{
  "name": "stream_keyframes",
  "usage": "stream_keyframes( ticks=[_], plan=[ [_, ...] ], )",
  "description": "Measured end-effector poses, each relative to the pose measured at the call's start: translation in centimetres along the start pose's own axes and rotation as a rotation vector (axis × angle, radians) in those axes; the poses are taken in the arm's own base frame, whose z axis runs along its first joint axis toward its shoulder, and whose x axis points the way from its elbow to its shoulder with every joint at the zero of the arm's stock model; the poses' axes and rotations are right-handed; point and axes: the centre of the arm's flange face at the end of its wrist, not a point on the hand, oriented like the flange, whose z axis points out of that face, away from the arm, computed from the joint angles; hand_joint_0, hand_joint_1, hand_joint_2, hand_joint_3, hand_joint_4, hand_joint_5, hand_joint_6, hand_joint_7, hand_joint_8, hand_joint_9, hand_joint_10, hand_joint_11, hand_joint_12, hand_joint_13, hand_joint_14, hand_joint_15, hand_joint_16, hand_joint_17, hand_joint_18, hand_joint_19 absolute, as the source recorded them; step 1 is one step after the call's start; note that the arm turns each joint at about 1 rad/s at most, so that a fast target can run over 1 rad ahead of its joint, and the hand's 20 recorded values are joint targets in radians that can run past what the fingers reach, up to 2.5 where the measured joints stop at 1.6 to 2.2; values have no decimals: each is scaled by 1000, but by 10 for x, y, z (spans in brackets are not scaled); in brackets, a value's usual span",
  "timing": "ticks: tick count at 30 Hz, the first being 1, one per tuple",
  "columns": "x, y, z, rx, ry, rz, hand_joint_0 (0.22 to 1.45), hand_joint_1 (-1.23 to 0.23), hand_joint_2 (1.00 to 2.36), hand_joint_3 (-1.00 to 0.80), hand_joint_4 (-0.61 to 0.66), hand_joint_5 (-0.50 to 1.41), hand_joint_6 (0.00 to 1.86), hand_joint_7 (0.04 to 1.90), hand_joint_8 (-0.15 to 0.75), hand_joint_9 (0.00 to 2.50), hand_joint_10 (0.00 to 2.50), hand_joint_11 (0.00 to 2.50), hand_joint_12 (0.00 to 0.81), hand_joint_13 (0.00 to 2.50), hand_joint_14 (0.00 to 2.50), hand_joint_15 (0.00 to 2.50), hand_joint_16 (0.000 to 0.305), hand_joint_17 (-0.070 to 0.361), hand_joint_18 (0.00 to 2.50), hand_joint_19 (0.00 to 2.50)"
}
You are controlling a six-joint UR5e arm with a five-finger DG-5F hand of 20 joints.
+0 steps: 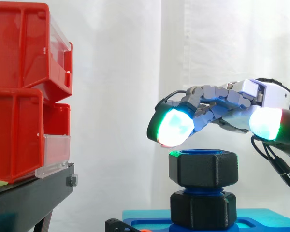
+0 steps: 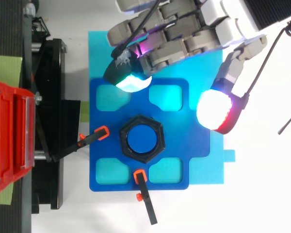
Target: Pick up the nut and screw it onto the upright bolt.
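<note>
The nut [image 1: 203,169] sat threaded near the top of the upright blue bolt [image 2: 143,139], whose base plate [image 2: 199,145] was pinned by 2 clamps [image 2: 101,132], likely to stop it turning. The hand [image 1: 237,99] hovered just above and beside the nut, fingers loosely apart and holding nothing, perhaps poised to grip for another turn

Most of bolt [image 2: 141,140] hidden inside nut [image 1: 203,170]

The black hexagonal plastic nut [image 1: 203,169] looks matt, faintly grainy; the blue plastic bolt [image 2: 141,139] smooth and dull; the blue plastic base plate [image 2: 199,141] smooth, slightly sheened; the red plastic bins [image 1: 19,58] glossy, with shiny clear plastic fronts [image 1: 55,150]; the white cloth curtain [image 1: 135,72] soft, creased.
</note>
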Motion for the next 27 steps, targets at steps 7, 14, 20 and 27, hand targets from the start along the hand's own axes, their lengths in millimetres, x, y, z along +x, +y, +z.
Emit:
stream_keyframes(
  ticks=[7,14,20,27],
  plan=[
    [-1,0,1,-2,-4,14,475,-160,1000,-500,180,-92,502,730,200,613,0,0,245,525,0,0,28,62,246,0],
    [4,10,16,8,-14,31,473,-152,1000,-500,173,-103,502,666,191,593,0,0,240,505,0,0,29,64,224,0],
    [8,21,30,8,-22,39,473,-152,1000,-500,173,-104,502,668,189,591,0,0,241,503,0,0,28,64,221,0],
    [11,38,54,-13,-57,27,476,-158,1000,-500,176,-103,502,676,193,604,0,0,242,521,0,0,28,64,233,0]
  ],
)
